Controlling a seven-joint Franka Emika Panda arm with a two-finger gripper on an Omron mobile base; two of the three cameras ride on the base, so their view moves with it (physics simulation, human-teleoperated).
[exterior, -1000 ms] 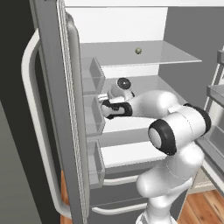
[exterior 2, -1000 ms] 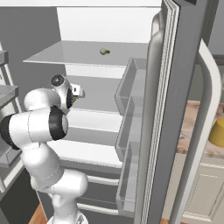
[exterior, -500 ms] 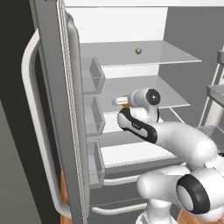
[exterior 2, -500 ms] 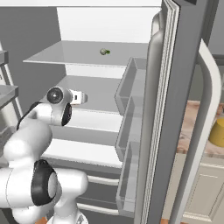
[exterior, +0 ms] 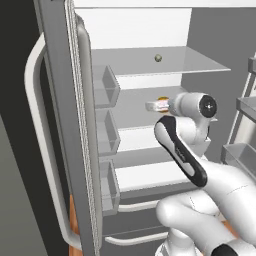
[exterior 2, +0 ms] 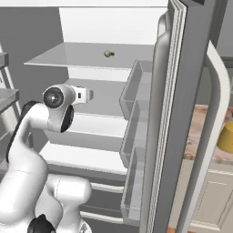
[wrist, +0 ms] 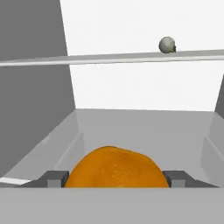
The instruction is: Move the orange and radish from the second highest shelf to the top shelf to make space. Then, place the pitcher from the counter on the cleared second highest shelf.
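An open fridge with a white interior is faced, its door bins (exterior: 105, 87) seen to hold nothing visible. The radish (exterior: 158, 58) is found sitting on the top shelf (exterior: 200, 65), near the middle, so that part of the task is judged done. The orange (wrist: 116, 168) is seen in the hand view between the two fingertips (wrist: 56, 178), which stand wide at either side of it; the gripper (exterior: 159, 105) appears closed around the orange, above the second highest shelf (exterior: 135, 107), though actual contact cannot be confirmed. The orange is judged firm, smooth and fairly light, prone to rolling once set down, and best held across its widest middle, as it is here. The pitcher (exterior 2: 226, 138) is glimpsed on the counter (exterior 2: 200, 132), beyond the right-hand door.
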